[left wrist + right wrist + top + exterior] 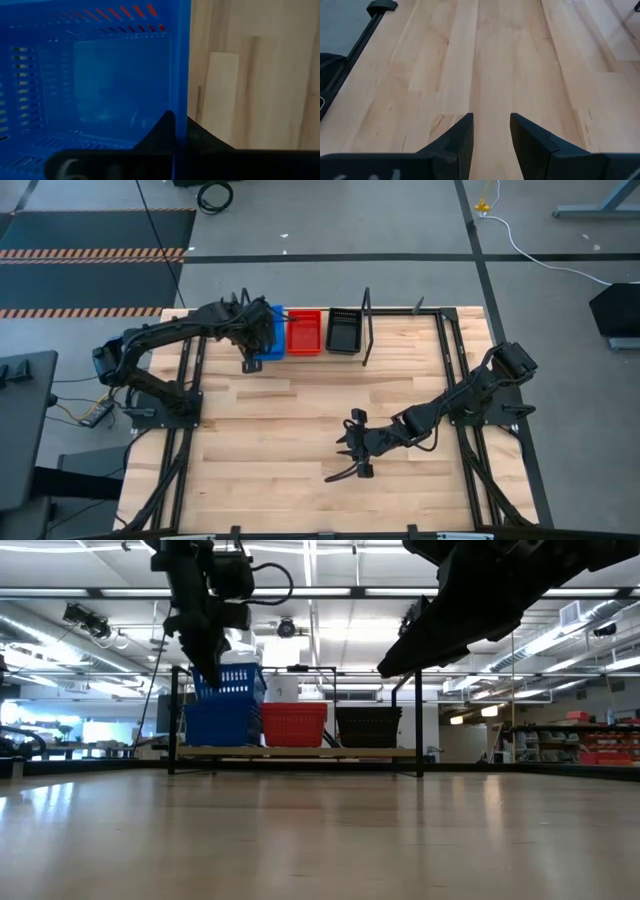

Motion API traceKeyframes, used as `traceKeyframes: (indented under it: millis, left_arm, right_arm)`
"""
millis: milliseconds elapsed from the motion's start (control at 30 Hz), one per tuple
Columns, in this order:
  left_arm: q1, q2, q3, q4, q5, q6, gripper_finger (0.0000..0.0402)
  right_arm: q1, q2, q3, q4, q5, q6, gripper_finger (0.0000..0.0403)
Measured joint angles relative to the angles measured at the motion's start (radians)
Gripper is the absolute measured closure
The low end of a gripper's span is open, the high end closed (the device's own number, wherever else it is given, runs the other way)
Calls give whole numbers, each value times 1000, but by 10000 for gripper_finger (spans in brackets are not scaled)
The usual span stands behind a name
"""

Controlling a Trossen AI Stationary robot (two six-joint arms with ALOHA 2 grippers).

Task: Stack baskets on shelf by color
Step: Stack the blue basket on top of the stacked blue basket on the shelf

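Blue basket (228,682), pinched by its rim in the left gripper (252,360), hangs tilted above the blue stack (222,723) at the shelf's (300,751) nine o'clock end; released crooked, it could slip off. Visible stacks: one blue, one red (305,332), one black (344,330). Right gripper (352,452) idles at five o'clock, fingers parted, empty.

Hazard-striped floor mat (95,252), white cable (530,250)

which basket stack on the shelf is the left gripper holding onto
The blue stack, at the shelf's left end. The left gripper pinches the top blue basket's wall; the red and black stacks beside it stand untouched.
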Motion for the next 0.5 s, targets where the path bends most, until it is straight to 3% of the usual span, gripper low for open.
traceKeyframes:
  millis: [500]
  left_arm:
    - [0,0,-27,7,-12,-30,388]
  right_arm:
    - [0,0,0,0,0,-2,268]
